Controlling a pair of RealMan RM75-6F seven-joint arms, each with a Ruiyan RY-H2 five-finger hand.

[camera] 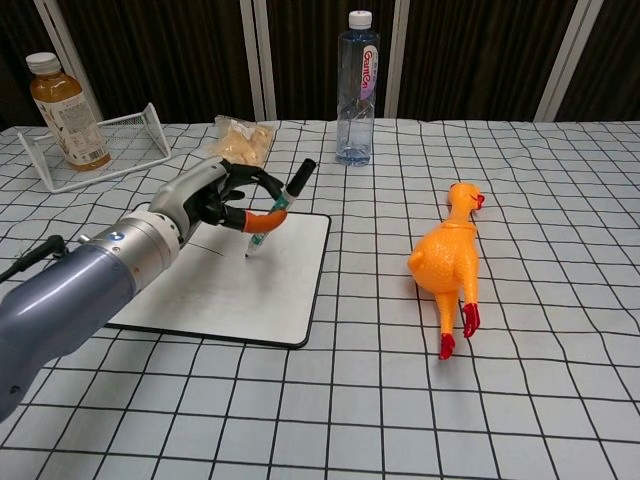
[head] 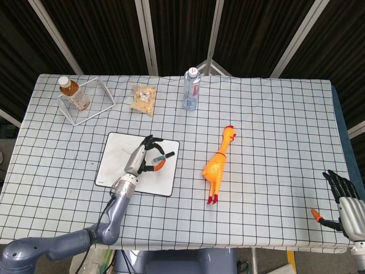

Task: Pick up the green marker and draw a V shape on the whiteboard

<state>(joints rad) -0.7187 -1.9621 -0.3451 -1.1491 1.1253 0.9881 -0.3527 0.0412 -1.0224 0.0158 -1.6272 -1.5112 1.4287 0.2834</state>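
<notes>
Green marker: pinched in the left hand, tilted, dark cap end up and away from the robot, tip down over the right part of the board; whether the tip touches the surface cannot be told.
Left hand: over the board, fingers curled round the marker, orange thumb tip under the barrel; seen also in the head view.
Board: white, dark-rimmed, lying flat on the checked cloth near the left front; a thin dark stroke shows on it beside the hand in the chest view.
Right hand: at the far right front edge of the table, dark fingers spread apart, holding nothing, orange thumb tip pointing inward; only the head view shows it.
Rubber chicken: orange, lying to the right of the board, red comb away from the robot, red feet toward it.
Water bottle: clear, upright at the back of the table.
Snack bag: behind the board, near the back left.
Tea bottle: amber, white cap, upright at the far left inside a white wire rack.
</notes>
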